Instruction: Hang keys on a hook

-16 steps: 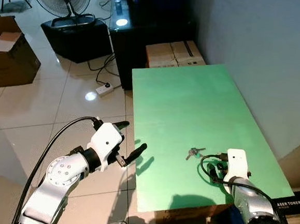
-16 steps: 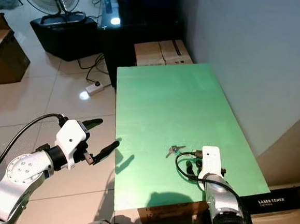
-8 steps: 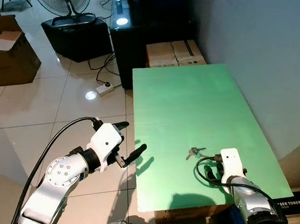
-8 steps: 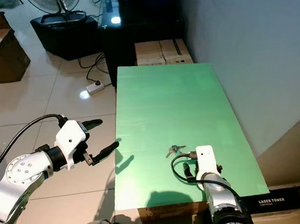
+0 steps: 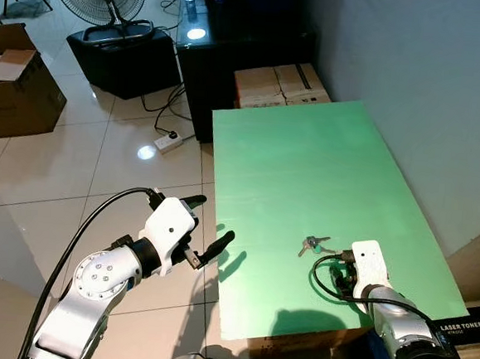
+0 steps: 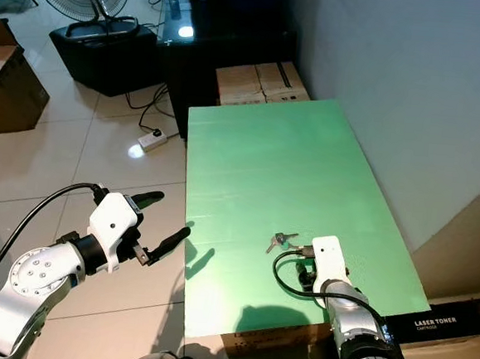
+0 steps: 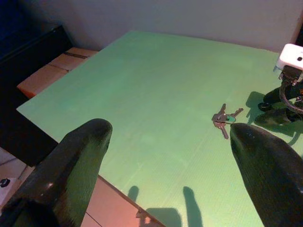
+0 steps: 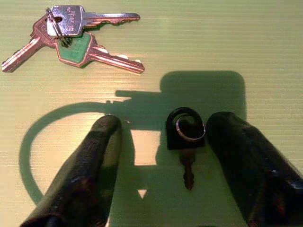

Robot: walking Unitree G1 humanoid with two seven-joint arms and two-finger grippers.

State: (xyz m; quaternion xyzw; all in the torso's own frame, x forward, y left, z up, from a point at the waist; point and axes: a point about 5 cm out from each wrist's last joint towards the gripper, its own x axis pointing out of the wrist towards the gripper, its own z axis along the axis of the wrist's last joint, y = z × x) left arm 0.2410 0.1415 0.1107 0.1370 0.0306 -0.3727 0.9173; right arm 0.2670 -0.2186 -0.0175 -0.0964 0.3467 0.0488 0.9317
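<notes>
Table: a rectangular green-topped table point(image 5: 307, 176) stands against a grey wall.
Keys: a small bunch of silver metal keys on a ring, one with a green head point(image 8: 71, 35), lies flat on the green top near its front edge.
Single key: a black-headed key with a silver ring point(image 8: 185, 132) lies flat on the table just beside the bunch, apart from it.
Right gripper point(image 8: 163, 165): low over the table, fingers spread on either side of the black-headed key, not touching it.
Left gripper point(image 5: 211, 227): held off the table's left edge above the tiled floor, fingers wide apart, holding nothing.
</notes>
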